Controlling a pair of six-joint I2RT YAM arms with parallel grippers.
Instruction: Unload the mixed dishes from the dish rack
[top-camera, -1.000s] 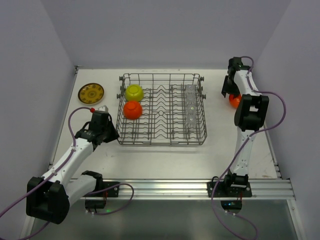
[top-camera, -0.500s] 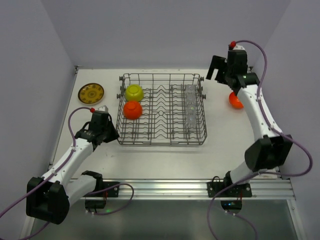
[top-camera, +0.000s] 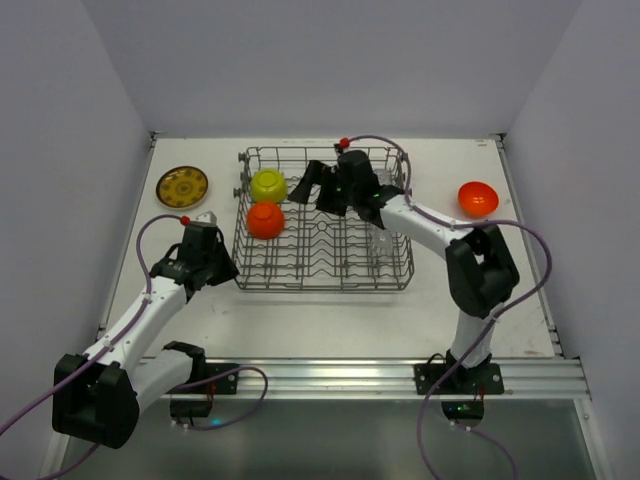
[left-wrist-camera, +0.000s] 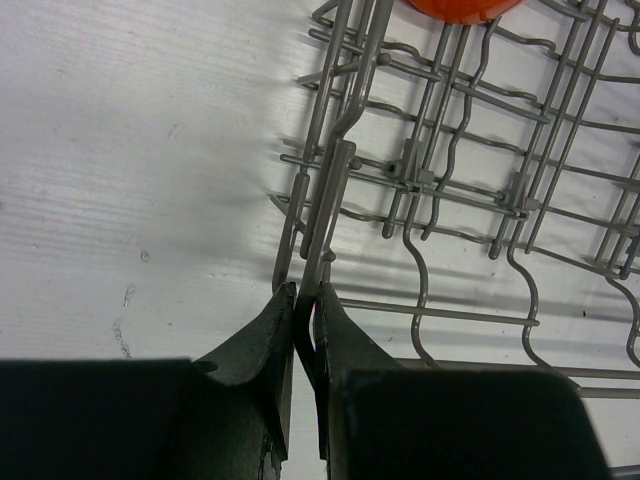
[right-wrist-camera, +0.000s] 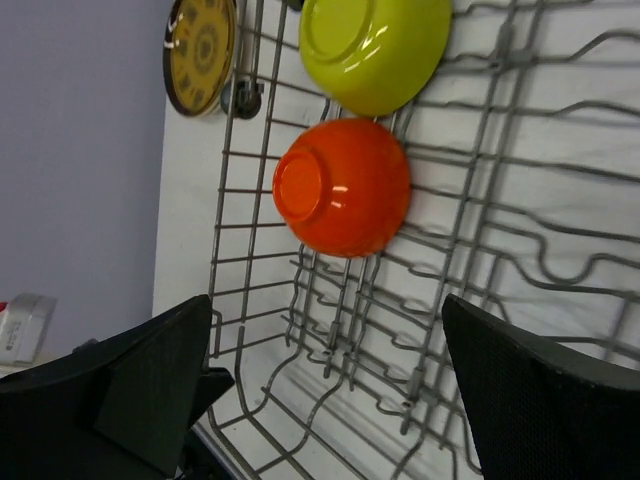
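Top external: white table (top-camera: 330, 315), lavender walls (top-camera: 330, 60), grey rack (top-camera: 325, 272) mid-table.

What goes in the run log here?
left gripper: shut on dish rack wire | right gripper: open over rack | orange bowl: on table

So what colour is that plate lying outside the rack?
Yellow with a brown pattern; the plate shows best from the top camera.

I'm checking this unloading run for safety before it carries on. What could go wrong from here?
The left end effector is pinched shut on the dish rack corner wire; if that grip slips, the rack may shift.

The open right end effector hovers over the rack, to the right of the orange bowl, which leans against the yellow-green bowl. Grabbing one could knock the other, or snag the tines.
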